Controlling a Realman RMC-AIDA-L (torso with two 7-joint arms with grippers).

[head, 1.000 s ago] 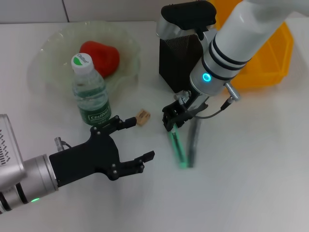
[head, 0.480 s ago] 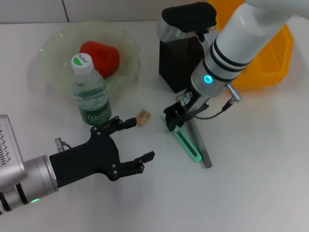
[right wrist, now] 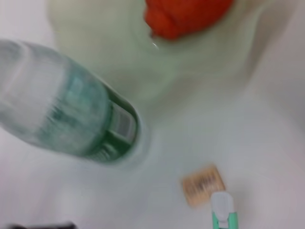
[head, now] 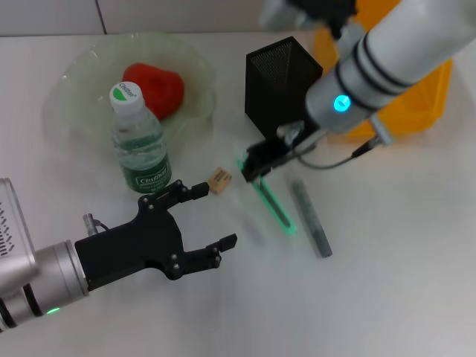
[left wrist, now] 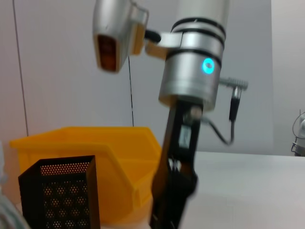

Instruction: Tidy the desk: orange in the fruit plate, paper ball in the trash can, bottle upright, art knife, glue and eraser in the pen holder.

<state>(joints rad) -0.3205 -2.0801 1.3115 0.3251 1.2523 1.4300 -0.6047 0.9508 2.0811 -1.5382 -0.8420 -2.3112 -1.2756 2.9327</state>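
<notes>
A yellow bin (head: 428,97) sits at the far right of the white desk (head: 387,297). In the left wrist view it stands just behind the black mesh holder (left wrist: 59,195), before a pale wall (left wrist: 57,95).

From the left wrist camera you're looking across the white desk (left wrist: 257,191) at the right arm (left wrist: 193,62), a silver cylinder with black bands and a lit blue ring, coming down from above. Its dark right gripper (left wrist: 169,198) hangs below it, running out of view at the lower edge (you can't make out how its fingers stand). Beyond it sits the yellow bin (left wrist: 114,157), and just in front of that bin, nearer you, the black perforated pen holder (left wrist: 59,193) stands upright.
</notes>
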